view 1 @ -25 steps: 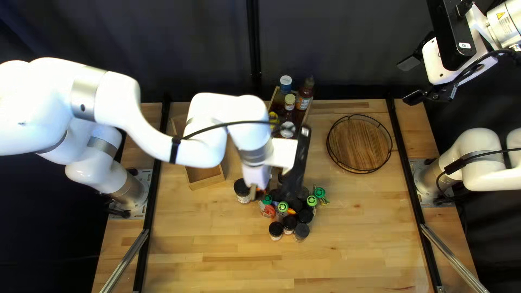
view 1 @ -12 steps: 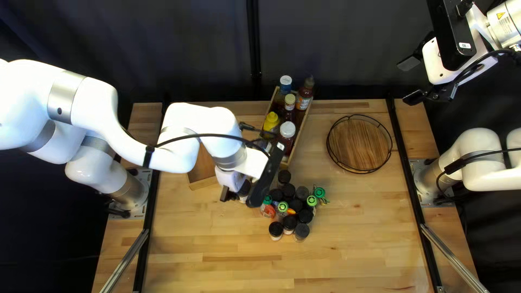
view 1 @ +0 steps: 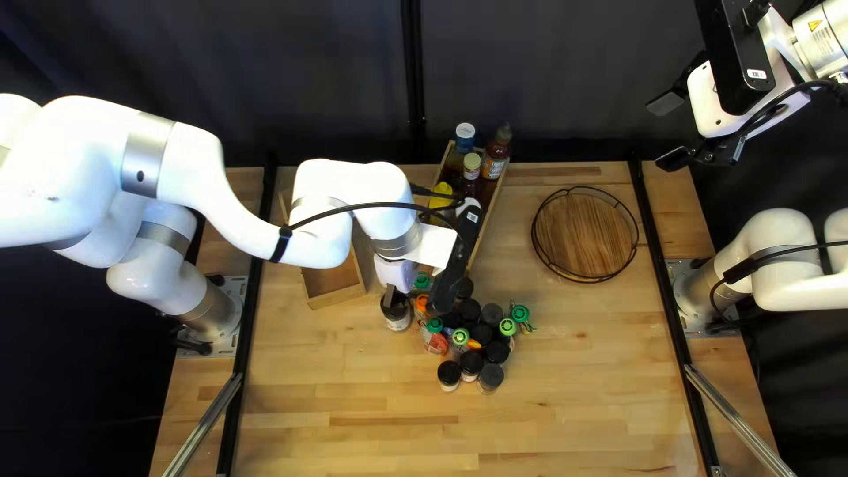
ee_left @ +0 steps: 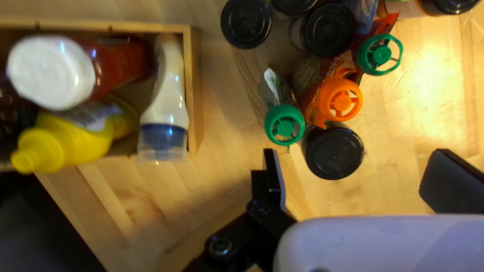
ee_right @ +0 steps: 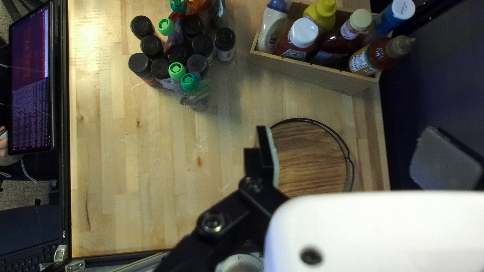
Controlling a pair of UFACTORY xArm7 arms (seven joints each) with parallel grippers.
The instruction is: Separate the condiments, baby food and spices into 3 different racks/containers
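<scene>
Table (view 1: 565, 406), pale wood. Long wooden box (ee_right: 312, 73), far centre, condiment bottles (ee_right: 302, 35) inside. Second wooden box (view 1: 336, 298), left, partly behind the left arm. Round wooden tray (view 1: 585, 234), wire rim, far right. Left pincer (view 1: 403, 247), released, fingers wide apart, above the table's left-centre. Right pincer (view 1: 669, 131), released, spread wide, raised far right. Green- and orange-capped pouches (ee_left: 340, 98), black-lidded jars (view 1: 471, 362), clustered centre.
</scene>
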